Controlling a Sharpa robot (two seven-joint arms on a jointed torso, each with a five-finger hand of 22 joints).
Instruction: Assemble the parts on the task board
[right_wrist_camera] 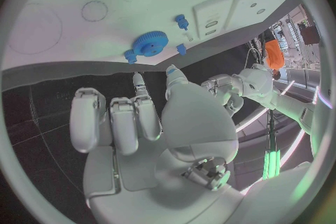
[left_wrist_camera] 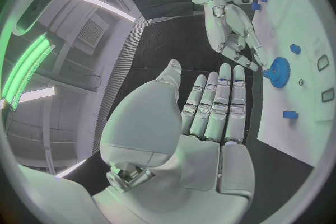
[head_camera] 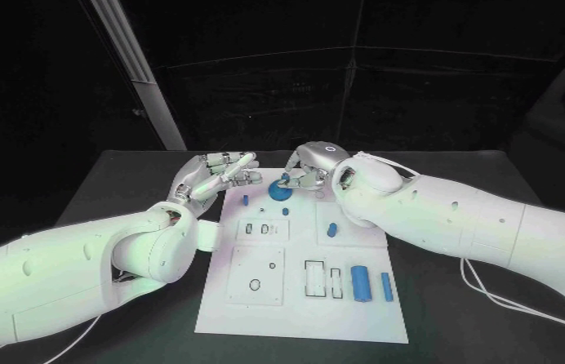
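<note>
Two smooth white arms carry small dark screw holes; the silver left hand (head_camera: 210,176) and right hand (head_camera: 309,168) have segmented fingers, and thin white cables trail behind.

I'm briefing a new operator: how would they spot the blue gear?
Find the white task board on the black table, then its far end, near the right hand. The blue gear lies there: round and toothed, unlike the small pegs and long bars.
</note>
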